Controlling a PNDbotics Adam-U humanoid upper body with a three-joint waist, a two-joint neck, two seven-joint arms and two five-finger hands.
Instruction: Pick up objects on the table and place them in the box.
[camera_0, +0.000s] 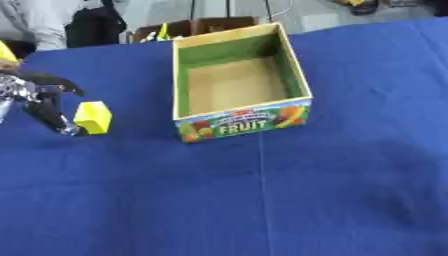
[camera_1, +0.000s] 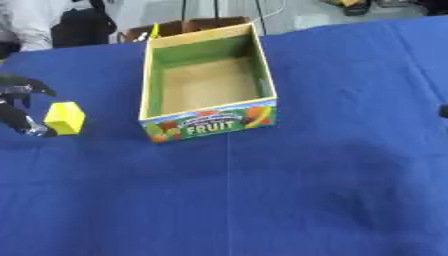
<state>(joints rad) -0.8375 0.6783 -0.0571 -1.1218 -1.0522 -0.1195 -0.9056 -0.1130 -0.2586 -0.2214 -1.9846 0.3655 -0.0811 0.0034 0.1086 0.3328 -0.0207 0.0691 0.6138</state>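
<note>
A yellow block (camera_0: 93, 117) stands on the blue tablecloth left of the box. The cardboard fruit box (camera_0: 242, 123) sits open-topped in the upper middle, green inside its walls, with nothing in it. My left hand (camera_0: 35, 97) comes in from the left edge with its fingers spread. One long finger (camera_0: 54, 117) reaches down beside the block's left face, its tip at the block's lower left corner. The thumb points right above the block, clear of it. A small dark piece (camera_1: 444, 111) at the right edge may be my right hand.
The blue cloth (camera_0: 262, 200) covers the whole table. Beyond the far edge stand a brown cardboard carton (camera_0: 210, 24) and a dark bag (camera_0: 92, 27). A bit of something yellow (camera_0: 7, 52) shows at the left edge above my hand.
</note>
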